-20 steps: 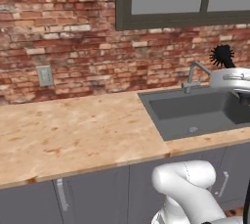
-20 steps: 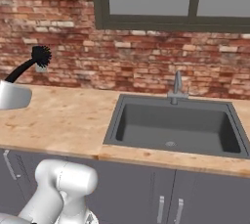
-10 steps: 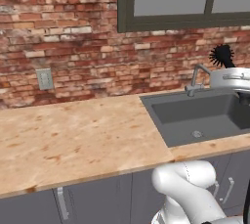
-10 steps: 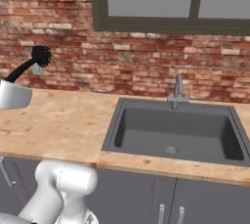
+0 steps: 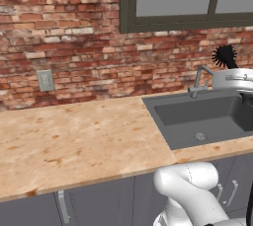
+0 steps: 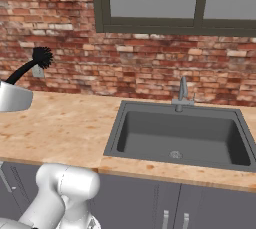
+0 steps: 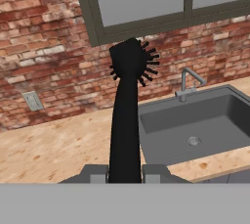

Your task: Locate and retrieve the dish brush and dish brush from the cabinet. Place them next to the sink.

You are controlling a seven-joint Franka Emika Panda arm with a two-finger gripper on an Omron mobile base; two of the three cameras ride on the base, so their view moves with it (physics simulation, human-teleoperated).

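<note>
The gripper (image 7: pixel 125 173) is clamped on the black brush (image 7: pixel 128 105), which stands up from its fingers; the sink (image 7: pixel 195 120) lies ahead and below. One brush looks fetched but not yet set down; the cream one remains. Since half a second ago the base views have barely changed, so the base is still.

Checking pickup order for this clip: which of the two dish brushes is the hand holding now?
The all-black dish brush with the round spiky bristle head. Its handle runs down between the fingers of the hand, head raised against the brick wall.
</note>
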